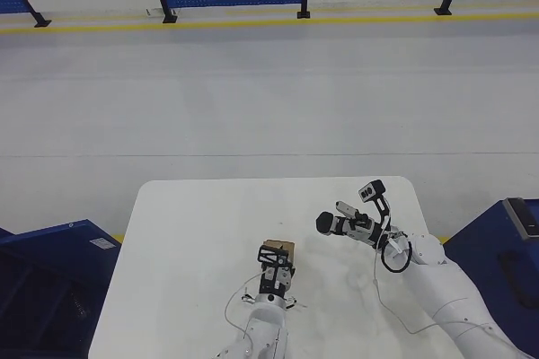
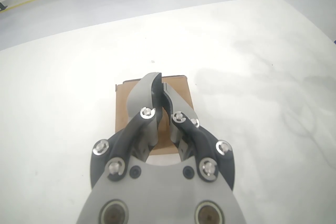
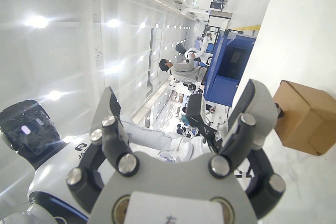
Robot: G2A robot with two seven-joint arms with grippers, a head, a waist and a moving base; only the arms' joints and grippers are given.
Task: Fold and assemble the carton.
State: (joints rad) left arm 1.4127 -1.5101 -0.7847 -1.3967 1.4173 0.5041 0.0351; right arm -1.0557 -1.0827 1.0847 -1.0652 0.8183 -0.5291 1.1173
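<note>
White bench [image 1: 189, 233] took up the lower middle of the top view, and the carton [image 1: 282, 245] sat on it, small and brown. My left tool [image 1: 275, 262] was directly over the carton. My right tool [image 1: 327, 223] hung off to the carton's side, near it but apart.

From the left wrist, my left tool [image 2: 160, 82] was drawn to a narrow slit with nothing visible between its fingers. Its tips were above the carton's [image 2: 122, 109] top panel; I could not tell whether they touched it.

From the right wrist, my right tool [image 3: 181, 89] was spread wide and empty. The carton [image 3: 302, 114] stood just beyond one finger, its visible walls squared up.

I judged the carton light, thin cardboard: stiff across a panel, weak at its creases, quick to dent and quick to slide on the bench. I would grip it across two opposite walls near a corner, or pinch a flap close to its fold.
</note>
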